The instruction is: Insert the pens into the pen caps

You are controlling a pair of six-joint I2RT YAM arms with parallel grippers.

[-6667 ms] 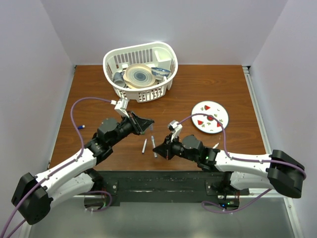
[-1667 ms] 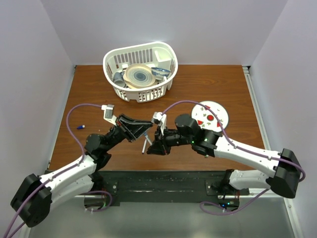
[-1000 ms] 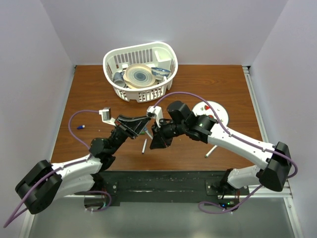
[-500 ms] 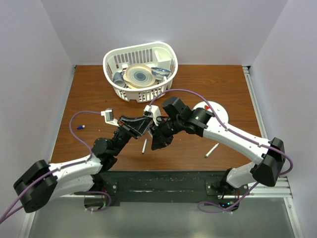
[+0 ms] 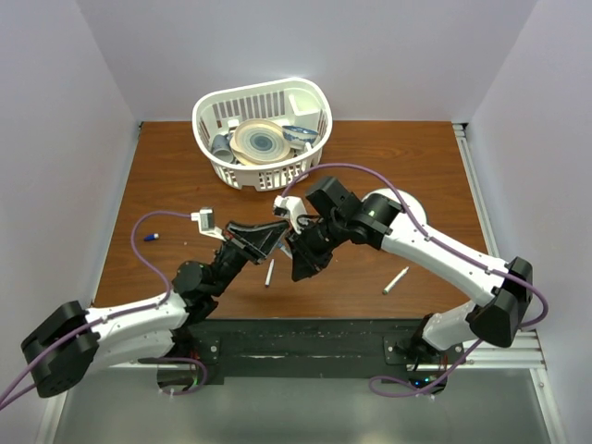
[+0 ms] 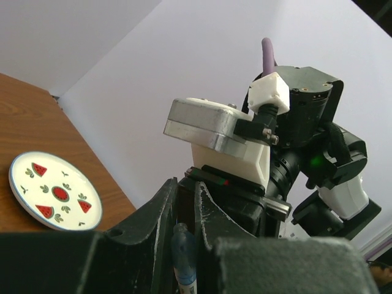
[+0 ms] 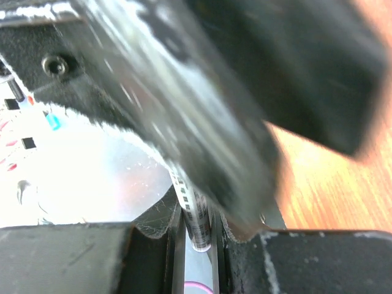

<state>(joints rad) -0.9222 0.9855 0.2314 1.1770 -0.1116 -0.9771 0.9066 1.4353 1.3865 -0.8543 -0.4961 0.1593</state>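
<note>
Far left of the table (image 5: 388,162): a small bluish piece (image 5: 151,237) lies alone by the purple cable. It is too small for you to name.

Back centre-left: the white basket (image 5: 305,162) holds dishes and stands well apart from the arms.

Left gripper (image 6: 185,195): raised over the table's middle and pointed toward the right arm. On its wrist view the fingers (image 6: 160,211) are pressed in on a blue cap (image 6: 183,244), which sits upright in the narrow slot between them.

Below and between the two grippers, one loose pen (image 5: 269,273) lies on the wood, touching neither.

Right gripper (image 7: 195,225): just beside the left one, angled down toward it. On its wrist view you see it pinching a held pen (image 7: 190,197) with a white barrel and dark print. The barrel runs up out of the fingers toward the blurred bulk of the left gripper. Whether the tip meets the cap, you cannot tell.

Further right: a second pen (image 5: 396,280) lies on the table near the front. The watermelon plate (image 6: 54,191) sits under the right arm.
</note>
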